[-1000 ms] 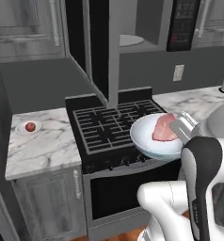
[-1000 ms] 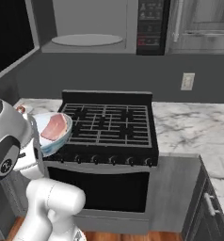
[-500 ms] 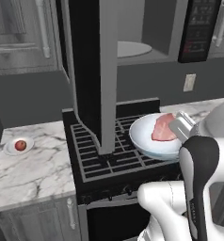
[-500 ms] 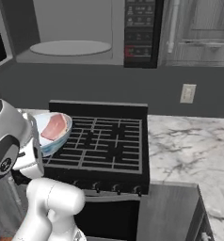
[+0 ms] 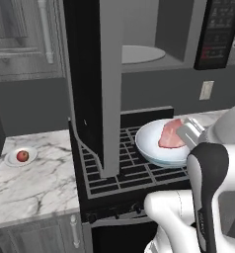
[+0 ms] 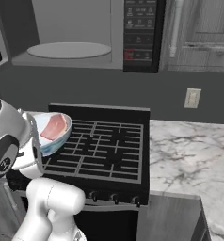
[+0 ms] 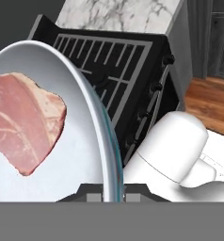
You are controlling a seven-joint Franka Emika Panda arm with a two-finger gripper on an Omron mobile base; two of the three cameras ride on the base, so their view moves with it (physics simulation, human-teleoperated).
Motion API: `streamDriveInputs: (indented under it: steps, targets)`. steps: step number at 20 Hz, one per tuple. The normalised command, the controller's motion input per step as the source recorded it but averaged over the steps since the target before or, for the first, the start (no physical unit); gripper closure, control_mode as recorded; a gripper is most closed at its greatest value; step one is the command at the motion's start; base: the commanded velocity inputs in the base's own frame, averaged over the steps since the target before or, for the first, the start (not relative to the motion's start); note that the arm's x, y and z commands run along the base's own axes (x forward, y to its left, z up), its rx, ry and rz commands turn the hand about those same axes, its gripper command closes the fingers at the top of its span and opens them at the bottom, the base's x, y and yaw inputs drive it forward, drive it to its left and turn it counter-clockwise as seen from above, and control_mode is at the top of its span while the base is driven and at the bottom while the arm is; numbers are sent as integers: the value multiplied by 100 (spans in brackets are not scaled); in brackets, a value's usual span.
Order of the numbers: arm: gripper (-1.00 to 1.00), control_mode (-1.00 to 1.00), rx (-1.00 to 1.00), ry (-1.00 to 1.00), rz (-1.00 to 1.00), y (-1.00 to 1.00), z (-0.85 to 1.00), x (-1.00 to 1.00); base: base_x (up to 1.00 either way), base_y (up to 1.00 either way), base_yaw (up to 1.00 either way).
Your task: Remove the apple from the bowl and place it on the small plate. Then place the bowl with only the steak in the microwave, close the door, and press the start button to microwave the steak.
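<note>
The bowl [image 5: 161, 146] is gripped by its rim in the clenched hand [image 7: 113, 194] and held above the front of the stove [image 6: 104, 146], with the steak [image 5: 170, 134] lying inside it. The apple [image 5: 22, 156] is seated on the small plate [image 5: 13, 160] near the surface's [image 5: 35, 185] left edge. The microwave [image 6: 85, 33] is open, its door [image 5: 97, 84] swung outward.

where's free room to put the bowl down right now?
Free: the turntable inside the open microwave; the stove grate right of the bowl; the marble counter right of the stove; the left counter in front of the plate with the apple. Crowded: the open door hangs over the stove's left side.
</note>
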Motion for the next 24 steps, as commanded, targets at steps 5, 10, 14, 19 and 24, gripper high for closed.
streamDriveInputs:
  steps: [5,10,14,19,24]
  targets:
    - [100,100,0,0,0,0,0,0,38,-12,8]
    - [100,100,0,0,0,0,0,0,33,-2,11]
    - [100,-100,13,0,1,-5,4,22,5,-1,2]
    - [100,-100,11,-8,0,0,76,17,0,0,0]
    - [100,-100,13,-9,0,2,70,9,0,0,0]
